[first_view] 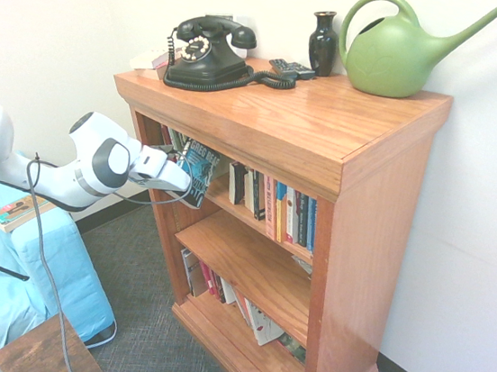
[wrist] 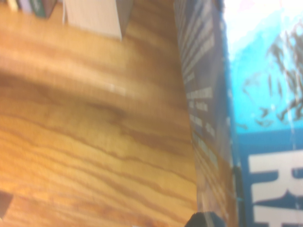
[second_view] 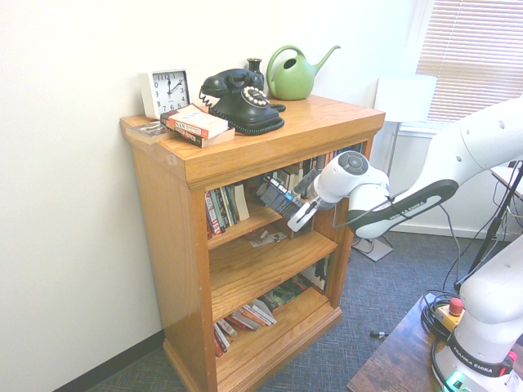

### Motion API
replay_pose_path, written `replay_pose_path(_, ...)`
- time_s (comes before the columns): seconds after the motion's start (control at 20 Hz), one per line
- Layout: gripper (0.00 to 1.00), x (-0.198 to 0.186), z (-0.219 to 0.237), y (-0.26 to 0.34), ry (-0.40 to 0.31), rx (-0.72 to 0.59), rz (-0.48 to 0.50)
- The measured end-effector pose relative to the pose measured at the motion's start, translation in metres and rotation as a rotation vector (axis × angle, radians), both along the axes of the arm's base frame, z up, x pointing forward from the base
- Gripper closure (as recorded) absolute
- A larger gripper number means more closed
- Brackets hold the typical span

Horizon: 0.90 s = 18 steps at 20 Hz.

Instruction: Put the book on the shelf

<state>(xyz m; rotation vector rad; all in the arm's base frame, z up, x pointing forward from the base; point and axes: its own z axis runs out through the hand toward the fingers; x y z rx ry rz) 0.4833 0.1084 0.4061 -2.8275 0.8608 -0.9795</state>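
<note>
Reddish-brown wooden bookcase [first_view: 377, 211], smooth, visible grain, slight sheen; black rotary telephone [first_view: 210, 68] glossy; green long-spouted watering can [first_view: 396, 59] smooth, plastic-looking.

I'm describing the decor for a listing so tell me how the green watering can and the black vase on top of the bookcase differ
The watering can is light green, while the vase is black. The watering can has a looped handle and a long spout; the vase has neither, just a narrow neck and flared lip. The watering can is clearly bigger and rounder, the vase smaller and slimmer. Both stand upright on the wooden bookcase.
</note>
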Motion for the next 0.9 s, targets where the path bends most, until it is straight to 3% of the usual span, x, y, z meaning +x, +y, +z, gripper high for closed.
replay_pose_path(0.3, 1.00, 0.032, 0.002, 0.001, -0.002, 0.041, 0.003)
replay_pose_path(0.9, 1.00, 0.052, 0.005, 0.023, -0.001, 0.061, 0.004)
